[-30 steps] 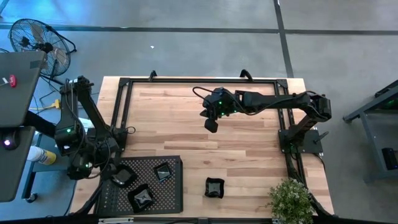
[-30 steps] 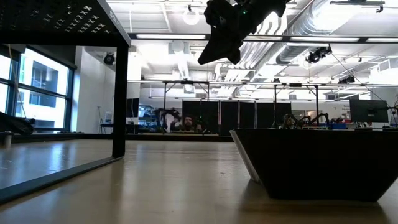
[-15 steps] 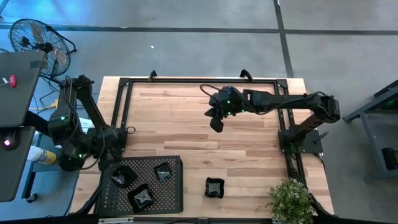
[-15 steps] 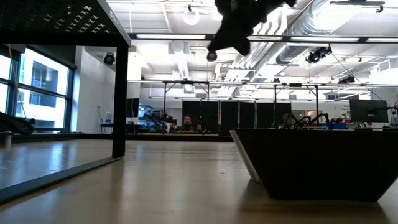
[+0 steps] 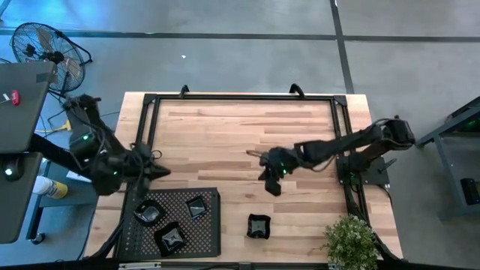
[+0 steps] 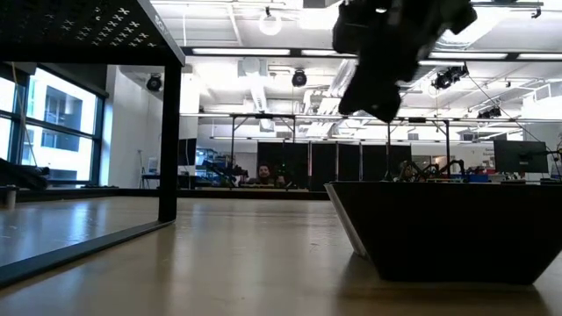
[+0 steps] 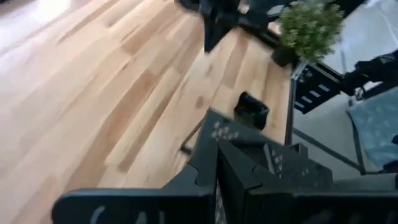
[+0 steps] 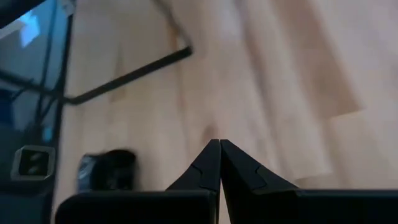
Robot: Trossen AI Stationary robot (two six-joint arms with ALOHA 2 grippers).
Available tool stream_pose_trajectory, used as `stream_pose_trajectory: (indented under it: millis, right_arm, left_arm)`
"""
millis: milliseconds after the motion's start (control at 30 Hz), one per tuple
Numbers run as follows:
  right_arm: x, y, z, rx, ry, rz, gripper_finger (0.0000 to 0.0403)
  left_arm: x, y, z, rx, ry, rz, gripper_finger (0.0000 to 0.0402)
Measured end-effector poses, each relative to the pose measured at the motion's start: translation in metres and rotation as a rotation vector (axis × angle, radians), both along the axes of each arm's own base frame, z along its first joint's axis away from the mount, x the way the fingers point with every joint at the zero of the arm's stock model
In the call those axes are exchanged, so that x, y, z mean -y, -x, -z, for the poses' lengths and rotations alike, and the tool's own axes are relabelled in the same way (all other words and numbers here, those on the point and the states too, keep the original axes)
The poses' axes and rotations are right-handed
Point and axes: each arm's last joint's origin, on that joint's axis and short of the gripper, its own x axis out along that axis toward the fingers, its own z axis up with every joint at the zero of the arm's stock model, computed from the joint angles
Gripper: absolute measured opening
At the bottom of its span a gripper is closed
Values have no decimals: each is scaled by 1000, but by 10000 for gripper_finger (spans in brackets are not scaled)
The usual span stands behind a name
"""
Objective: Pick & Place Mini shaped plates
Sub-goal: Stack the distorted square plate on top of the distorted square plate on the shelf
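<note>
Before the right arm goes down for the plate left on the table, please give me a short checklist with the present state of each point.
1. Right gripper empty and shut, must open first: not ok.
2. Loose mini plate on bare wood, apart from the perforated tray: ok.
3. Right gripper directly above that plate: not ok, it is short of it.
4. Left gripper shut, away from the plate: ok.
5. Potted plant clear of the path: cannot tell.
</note>
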Motion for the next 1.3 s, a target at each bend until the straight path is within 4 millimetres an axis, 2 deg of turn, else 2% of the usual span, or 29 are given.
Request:
stream_pose_trajectory:
  millis: [233,433,633,800,900,1067,1300]
  right_arm:
    - [-45,14,12,-23,-22,-47,6]
    - [-70,20,14,-27,-7,-67,50]
    - [-93,18,36,-90,4,-187,106]
    - [-112,5,49,-118,30,-279,123]
    - [-118,-2,58,-130,73,-274,120]
    - [-115,-8,75,-179,108,-207,95]
    - [-115,-8,73,-180,89,-203,11]
  left_arm:
    - [-1,-42,11,74,-82,160,1]
    - [-14,-73,35,163,-121,152,0]
    - [-30,-86,52,196,-144,55,0]
    - [-38,-89,52,189,-169,22,0]
    - [-43,-90,52,185,-181,-3,0]
    - [-46,-90,53,173,-186,-17,0]
    - [-46,-90,54,167,-175,-23,0]
